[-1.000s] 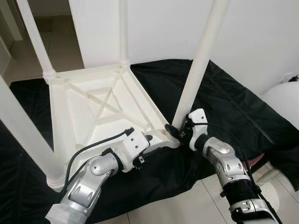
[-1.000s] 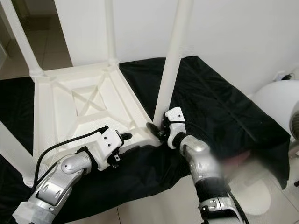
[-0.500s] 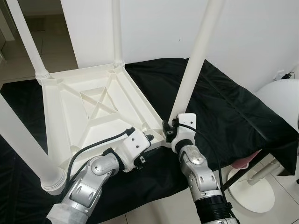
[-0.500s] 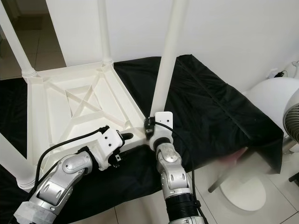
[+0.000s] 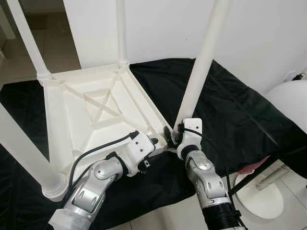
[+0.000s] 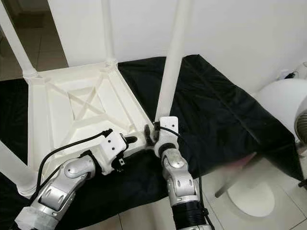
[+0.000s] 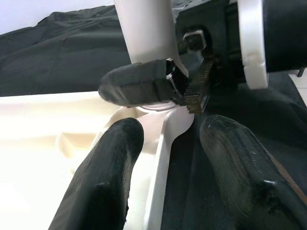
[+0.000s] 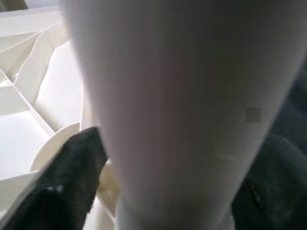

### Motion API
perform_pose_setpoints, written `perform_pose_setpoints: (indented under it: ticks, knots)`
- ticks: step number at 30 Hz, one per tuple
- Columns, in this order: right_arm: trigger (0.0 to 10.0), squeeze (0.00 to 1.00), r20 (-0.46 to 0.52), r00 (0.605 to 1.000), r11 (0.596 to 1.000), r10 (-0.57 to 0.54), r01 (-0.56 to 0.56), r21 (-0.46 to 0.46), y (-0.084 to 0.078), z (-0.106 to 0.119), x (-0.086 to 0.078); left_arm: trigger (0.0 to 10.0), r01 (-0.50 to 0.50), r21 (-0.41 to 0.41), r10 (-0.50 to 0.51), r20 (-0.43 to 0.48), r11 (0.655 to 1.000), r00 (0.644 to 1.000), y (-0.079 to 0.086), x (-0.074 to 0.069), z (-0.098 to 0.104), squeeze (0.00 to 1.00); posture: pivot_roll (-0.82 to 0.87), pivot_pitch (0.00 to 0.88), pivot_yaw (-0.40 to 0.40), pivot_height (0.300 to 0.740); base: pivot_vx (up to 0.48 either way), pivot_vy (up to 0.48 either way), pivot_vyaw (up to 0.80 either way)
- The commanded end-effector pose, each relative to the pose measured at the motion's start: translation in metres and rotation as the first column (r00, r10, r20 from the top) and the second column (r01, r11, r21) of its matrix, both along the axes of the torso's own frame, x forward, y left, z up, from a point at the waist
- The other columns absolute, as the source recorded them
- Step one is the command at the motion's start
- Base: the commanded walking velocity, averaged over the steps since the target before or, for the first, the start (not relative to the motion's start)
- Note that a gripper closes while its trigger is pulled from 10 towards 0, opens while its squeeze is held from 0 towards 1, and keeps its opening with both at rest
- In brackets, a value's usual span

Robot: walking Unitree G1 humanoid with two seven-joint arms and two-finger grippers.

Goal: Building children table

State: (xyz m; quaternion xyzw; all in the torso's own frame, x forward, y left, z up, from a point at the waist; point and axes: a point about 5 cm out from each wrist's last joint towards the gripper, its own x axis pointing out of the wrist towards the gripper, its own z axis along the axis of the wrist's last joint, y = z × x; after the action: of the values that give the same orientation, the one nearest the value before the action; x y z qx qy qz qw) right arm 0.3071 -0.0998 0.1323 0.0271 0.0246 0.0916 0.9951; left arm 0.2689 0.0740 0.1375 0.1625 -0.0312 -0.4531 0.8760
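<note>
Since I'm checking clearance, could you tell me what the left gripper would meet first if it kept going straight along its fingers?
Probably the right gripper, clamped on the table leg just ahead. The left gripper straddles the table's corner rim.

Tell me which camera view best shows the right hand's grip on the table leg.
The left wrist view: the right hand closes on the base of the table leg right at the tabletop's corner socket. The right wrist view shows the leg blurred between the fingers. Both eye views show the grip smaller, from above.

Bright, even light; blurred right-wrist close-up.
</note>
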Motion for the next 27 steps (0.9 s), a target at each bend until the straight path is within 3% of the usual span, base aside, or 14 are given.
perform_pose_setpoints:
  ticks: [1,2,3,4,7,10,14,17,20,27]
  knots:
    - [10.0,1.00,0.003,1.000,1.000,0.006,-0.006,0.014,-0.005,0.000,-0.001,10.0,0.002,0.012,-0.002,0.004,1.000,1.000,0.000,0.000,-0.001,0.00,-0.04,0.000,-0.037,0.740,0.000,0.000,0.00]
    - [10.0,0.22,0.010,0.999,0.999,0.033,-0.033,0.006,-0.011,0.000,-0.003,10.0,0.001,0.013,-0.002,0.005,1.000,1.000,0.000,0.001,-0.001,0.00,-0.04,0.000,-0.037,0.740,0.000,0.000,0.00]
    - [10.0,0.22,0.010,0.999,0.999,0.033,-0.033,0.006,-0.011,0.000,-0.003,10.0,0.001,0.013,-0.002,0.005,1.000,1.000,0.000,0.001,-0.001,0.00,-0.04,0.000,-0.037,0.740,0.000,0.000,0.00]
    - [10.0,0.00,0.014,0.998,0.998,0.064,-0.064,0.000,-0.016,0.000,-0.004,10.0,0.001,0.013,-0.001,0.006,1.000,1.000,0.000,0.001,-0.001,0.00,-0.04,0.000,-0.037,0.740,0.000,0.000,0.00]
    - [10.0,0.00,0.039,0.985,0.985,0.167,-0.166,-0.038,-0.030,0.000,-0.006,10.0,0.003,0.015,-0.003,0.007,1.000,1.000,0.001,0.001,-0.001,0.00,-0.04,0.000,-0.035,0.740,0.000,0.000,0.00]
    - [10.0,0.00,0.065,0.945,0.943,0.322,-0.313,-0.110,-0.042,-0.001,-0.005,10.0,0.008,0.015,-0.008,0.010,1.000,1.000,-0.001,0.002,-0.001,0.00,-0.04,0.000,-0.034,0.740,0.000,0.000,0.00]
    - [10.0,0.00,0.065,0.926,0.923,0.371,-0.360,-0.139,-0.049,-0.002,0.001,10.0,0.009,0.013,-0.009,0.013,1.000,1.000,-0.002,0.003,0.000,0.00,-0.05,0.000,-0.033,0.740,0.000,0.000,0.00]
    - [10.0,0.00,0.065,0.924,0.920,0.376,-0.365,-0.143,-0.050,-0.002,0.002,10.0,0.009,0.013,-0.009,0.014,1.000,1.000,-0.002,0.003,0.000,0.00,-0.05,0.000,-0.033,0.740,0.000,0.000,0.00]
    - [10.0,0.00,0.049,0.876,0.866,0.480,-0.465,-0.183,-0.049,0.002,0.011,10.0,0.009,0.017,-0.009,0.016,1.000,1.000,-0.001,0.003,0.000,0.00,-0.04,0.000,-0.029,0.740,0.000,0.000,0.00]
    - [10.0,0.00,0.018,0.814,0.797,0.580,-0.563,-0.218,-0.043,0.000,0.021,10.0,-0.007,0.012,0.007,0.024,1.000,1.000,0.000,0.005,0.003,0.00,-0.03,0.000,-0.035,0.740,0.000,0.000,0.00]
